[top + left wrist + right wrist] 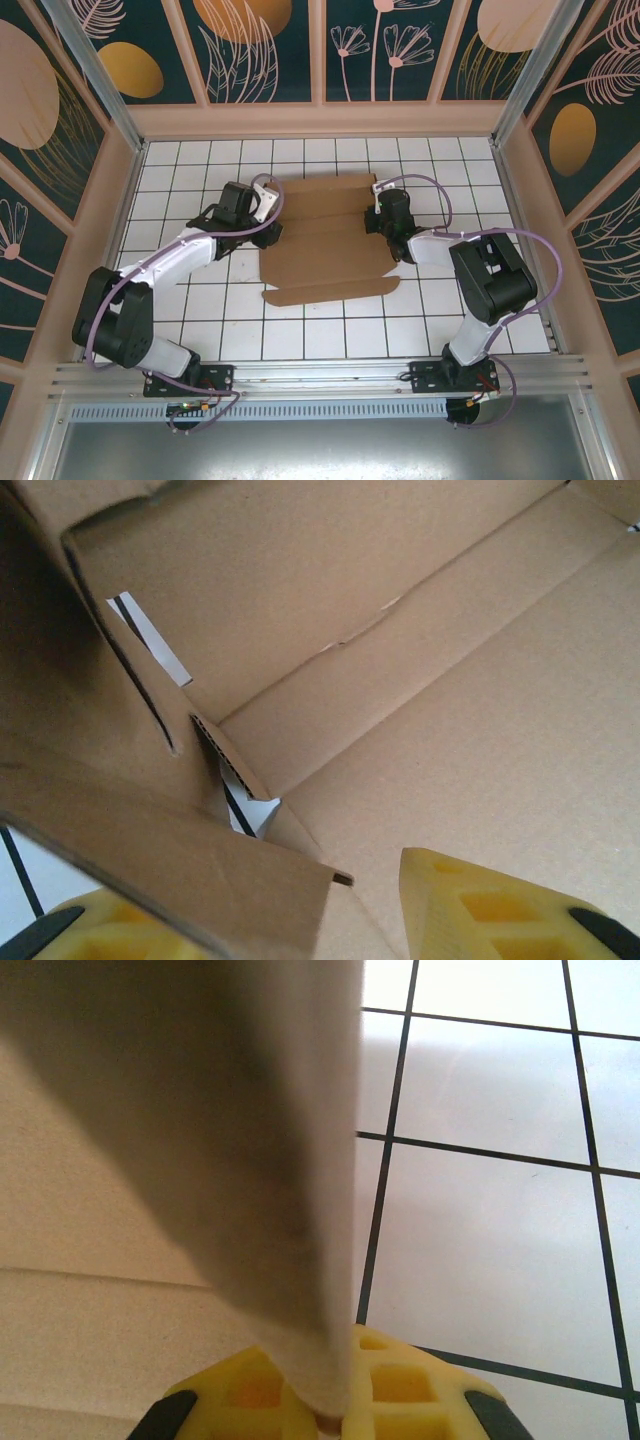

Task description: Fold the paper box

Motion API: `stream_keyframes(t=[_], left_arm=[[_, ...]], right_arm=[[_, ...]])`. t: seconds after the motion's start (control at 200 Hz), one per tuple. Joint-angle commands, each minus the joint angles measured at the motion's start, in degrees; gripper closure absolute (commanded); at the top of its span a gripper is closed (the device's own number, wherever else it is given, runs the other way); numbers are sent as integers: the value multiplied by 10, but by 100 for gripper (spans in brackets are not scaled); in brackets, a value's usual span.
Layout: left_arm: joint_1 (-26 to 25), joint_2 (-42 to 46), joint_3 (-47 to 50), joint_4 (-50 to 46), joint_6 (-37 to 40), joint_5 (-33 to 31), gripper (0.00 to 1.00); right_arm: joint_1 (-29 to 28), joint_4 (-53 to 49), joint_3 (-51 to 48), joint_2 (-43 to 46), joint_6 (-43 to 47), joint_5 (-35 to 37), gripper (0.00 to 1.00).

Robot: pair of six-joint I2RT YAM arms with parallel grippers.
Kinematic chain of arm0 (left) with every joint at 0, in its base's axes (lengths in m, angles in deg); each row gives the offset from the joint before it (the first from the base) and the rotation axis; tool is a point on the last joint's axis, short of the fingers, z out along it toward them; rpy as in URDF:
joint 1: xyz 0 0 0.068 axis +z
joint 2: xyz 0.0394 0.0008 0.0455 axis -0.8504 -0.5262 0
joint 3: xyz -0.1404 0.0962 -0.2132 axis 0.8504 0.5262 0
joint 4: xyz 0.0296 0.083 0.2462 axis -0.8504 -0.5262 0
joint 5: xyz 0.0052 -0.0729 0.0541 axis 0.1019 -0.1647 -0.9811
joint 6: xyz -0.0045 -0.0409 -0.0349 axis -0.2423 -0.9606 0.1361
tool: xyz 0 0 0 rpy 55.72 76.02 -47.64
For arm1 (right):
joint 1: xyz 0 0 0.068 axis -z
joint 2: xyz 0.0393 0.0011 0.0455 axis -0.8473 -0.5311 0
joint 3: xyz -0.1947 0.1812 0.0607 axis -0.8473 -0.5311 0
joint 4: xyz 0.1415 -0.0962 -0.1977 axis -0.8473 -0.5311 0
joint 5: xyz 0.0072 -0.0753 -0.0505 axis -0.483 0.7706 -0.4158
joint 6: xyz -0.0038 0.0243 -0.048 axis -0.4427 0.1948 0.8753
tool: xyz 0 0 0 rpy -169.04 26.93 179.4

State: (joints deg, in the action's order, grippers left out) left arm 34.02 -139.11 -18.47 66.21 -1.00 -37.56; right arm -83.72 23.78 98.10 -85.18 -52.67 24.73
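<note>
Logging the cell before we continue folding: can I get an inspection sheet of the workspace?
Surface: white tiled table, dark grout lines.
Job's things: paper box lying mostly flat at centre, side flaps raised.
Clutter: nothing seen.
Grippers: left gripper open astride the raised left flap; right gripper shut on the upright right flap.
Cables: purple cables looped along both arms.
Surroundings: floral panel walls; metal rail at the near edge.

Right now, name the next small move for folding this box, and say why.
Probably close the left claw on the raised side flap between its open fingers: the right claw already pinches the opposite flap of the paper box upright, so both sides could fold together.
</note>
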Motion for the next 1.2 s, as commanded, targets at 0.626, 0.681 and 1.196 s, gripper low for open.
stream_keyframes(t=[0.626, 0.681, 1.196], left_arm=[[-2, 13, 45, 136, -14, 51, 69], [-2, -4, 32, 141, -23, 48, 65], [-2, -77, 1, 184, -87, -19, 53]], right_arm=[[1, -16, 5, -21, -10, -24, 93], [1, -17, 5, -20, -9, -24, 93], [0, -22, -3, -1, -2, -6, 93]])
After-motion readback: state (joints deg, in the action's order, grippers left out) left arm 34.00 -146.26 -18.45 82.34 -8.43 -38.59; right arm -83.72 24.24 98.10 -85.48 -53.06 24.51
